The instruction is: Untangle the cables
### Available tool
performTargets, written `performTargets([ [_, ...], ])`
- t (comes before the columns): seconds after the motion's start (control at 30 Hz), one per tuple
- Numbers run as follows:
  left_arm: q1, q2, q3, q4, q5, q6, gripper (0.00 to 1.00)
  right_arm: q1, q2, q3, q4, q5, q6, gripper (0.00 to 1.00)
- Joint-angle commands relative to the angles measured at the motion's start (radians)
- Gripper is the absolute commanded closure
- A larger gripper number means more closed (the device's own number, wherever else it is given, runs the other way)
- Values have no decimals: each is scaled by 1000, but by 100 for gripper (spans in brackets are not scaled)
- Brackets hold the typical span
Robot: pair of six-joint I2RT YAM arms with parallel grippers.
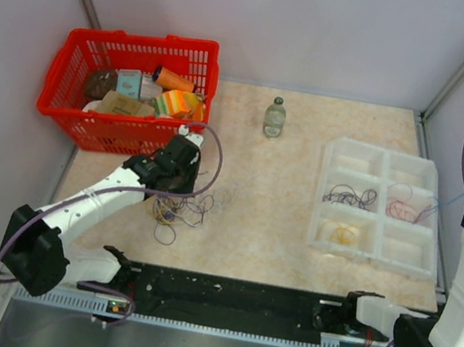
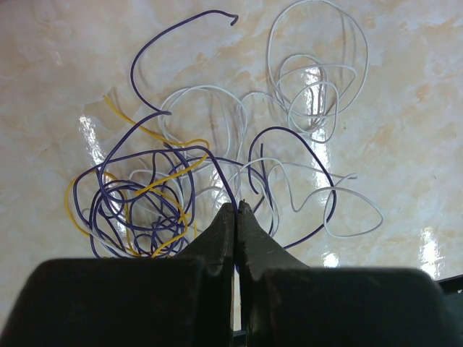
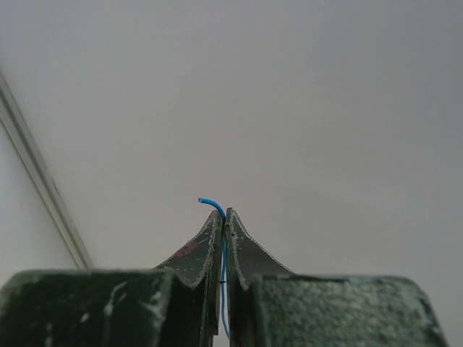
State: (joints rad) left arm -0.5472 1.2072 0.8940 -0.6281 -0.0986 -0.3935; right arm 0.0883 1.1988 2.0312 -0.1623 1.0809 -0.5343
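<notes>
The cables [image 1: 175,210] lie in a loose tangle on the marbled table near the left arm. The left wrist view shows dark purple strands [image 2: 137,210], yellow ones [image 2: 168,176] and white loops [image 2: 318,94]. My left gripper [image 2: 237,206] sits low over this tangle [image 1: 171,195], shut on a dark purple cable that runs up between its tips. My right gripper [image 3: 225,213] is raised at the far right, facing a bare wall. It is shut on a thin blue cable [image 3: 211,203] whose end curls out above the fingertips. A faint blue strand [image 1: 448,203] runs from the tray toward that arm.
A white compartment tray [image 1: 383,193] at the right holds separate loops: dark purple [image 1: 349,196], red [image 1: 405,209] and yellow [image 1: 340,235]. A red basket [image 1: 55,97] of packets stands at the back left, close behind the left arm. A small bottle [image 1: 275,117] stands mid-back.
</notes>
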Motion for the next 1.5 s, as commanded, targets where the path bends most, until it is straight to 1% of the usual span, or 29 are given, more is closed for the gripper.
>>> performTargets([
  [0.0, 7, 12, 19, 18, 10, 7, 100, -12, 2, 69, 49, 14, -65, 100],
  [0.1, 6, 23, 20, 16, 17, 7, 100, -10, 10, 104, 49, 10, -66, 100],
  [0.33, 7, 40, 26, 16, 33, 7, 100, -10, -5, 11, 29, 19, 2, 100],
  [0.53, 7, 37, 19, 13, 30, 10, 100, -12, -22, -58, -80, 19, 160, 100],
  [0.63, 6, 37, 10, 19, 34, 5, 100, -12, -33, -80, -178, 11, 270, 100],
  [0.73, 7, 35, 6, 24, 42, 2, 100, -10, -22, -46, -275, -22, 382, 100],
  [0.93, 10, 28, 3, 22, 39, 4, 100, -9, 33, 115, -391, -87, 471, 100],
  [1.03, 16, 23, 3, 21, 39, 1, 100, -10, 42, 158, -489, -160, 615, 100],
  [1.13, 20, 18, -1, 24, 39, -2, 100, -9, 53, 161, -571, -219, 749, 100],
  [1.2, 20, 9, -7, 22, 39, -2, 100, -10, 48, 133, -614, -234, 828, 100],
  [1.3, 24, -5, -13, 18, 36, -5, 100, -10, 6, 39, -632, -248, 908, 100],
  [1.4, 26, -15, -20, 18, 34, -7, 100, -12, -44, -60, -651, -250, 957, 100],
  [1.47, 26, -18, -20, 18, 37, -7, 100, -10, -79, -123, -675, -219, 976, 100],
])
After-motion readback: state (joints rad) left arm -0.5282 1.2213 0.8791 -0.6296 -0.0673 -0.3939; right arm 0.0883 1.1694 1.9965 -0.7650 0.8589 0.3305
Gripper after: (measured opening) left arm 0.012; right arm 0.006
